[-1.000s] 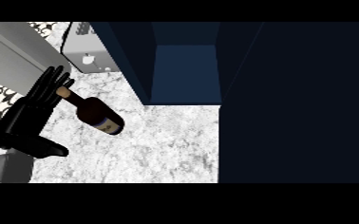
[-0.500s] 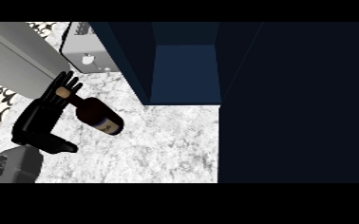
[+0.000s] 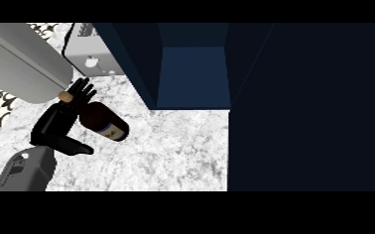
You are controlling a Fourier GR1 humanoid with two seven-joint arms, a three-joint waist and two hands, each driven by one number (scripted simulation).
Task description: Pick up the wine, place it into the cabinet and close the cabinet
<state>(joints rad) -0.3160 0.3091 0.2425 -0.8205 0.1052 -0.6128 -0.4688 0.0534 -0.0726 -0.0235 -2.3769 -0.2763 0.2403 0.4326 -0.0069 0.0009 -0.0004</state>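
Since half a second ago the left hand (image 3: 57, 124) has slid a little toward three o'clock, closer alongside the wine (image 3: 99, 119), with the grey forearm now showing at the lower left. Its fingers (image 3: 81, 89) are straight and spread, pointing toward one o'clock over the bottle's neck, and the thumb sticks out toward four o'clock below the bottle; nothing is curled round the glass, though whether the palm touches it is hard to tell. The wine stands upright on the marble counter (image 3: 176, 148), looking tilted from above, cork end toward eleven o'clock, base toward five o'clock. At two o'clock from the bottle stands the open cabinet (image 3: 192, 77), its dark door (image 3: 300, 109) swung out at the right. A grey appliance (image 3: 92, 54) sits at twelve o'clock.
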